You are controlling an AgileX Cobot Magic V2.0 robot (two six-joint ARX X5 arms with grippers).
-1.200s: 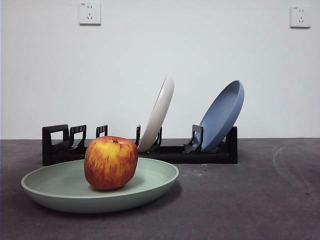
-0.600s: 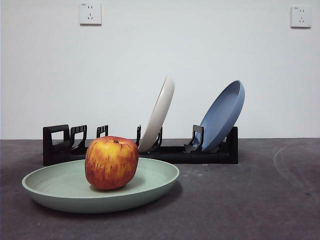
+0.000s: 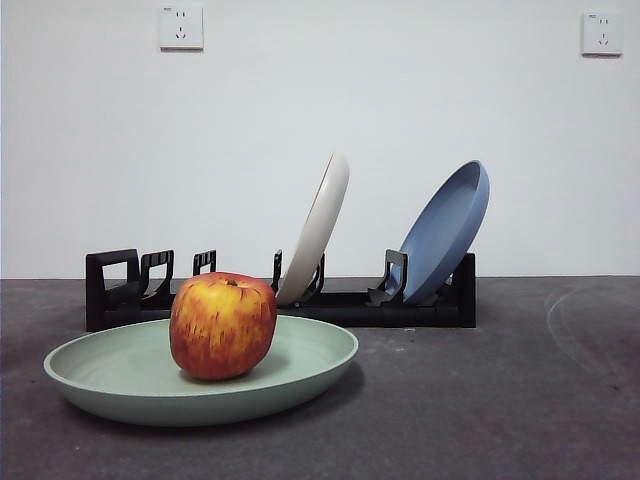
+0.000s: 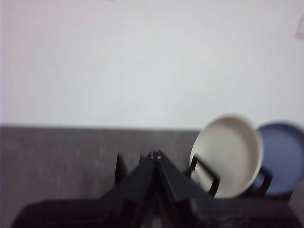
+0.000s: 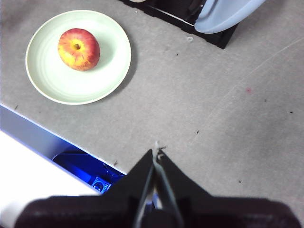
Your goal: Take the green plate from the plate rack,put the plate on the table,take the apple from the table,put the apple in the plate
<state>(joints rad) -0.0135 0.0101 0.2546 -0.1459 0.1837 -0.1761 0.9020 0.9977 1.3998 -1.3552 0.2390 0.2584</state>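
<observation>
The green plate [image 3: 120, 375] lies flat on the table [image 3: 480, 400], in front of the plate rack [image 3: 300, 305]. The apple [image 3: 222, 325] rests upright in the plate, right of its middle. From high above, the right wrist view shows the same green plate [image 5: 109, 61] with the apple [image 5: 79, 49] in it, and my right gripper [image 5: 155, 154] is shut, empty and well clear of both. My left gripper [image 4: 156, 155] is shut and empty too, raised and facing the plate rack [image 4: 209, 178]. No gripper shows in the front view.
A cream-white plate [image 3: 318, 225] and a blue plate [image 3: 445, 232] lean in the rack's slots. The table's near edge [image 5: 57, 140] shows in the right wrist view, with a blue device below it. Two wall sockets sit high on the white wall.
</observation>
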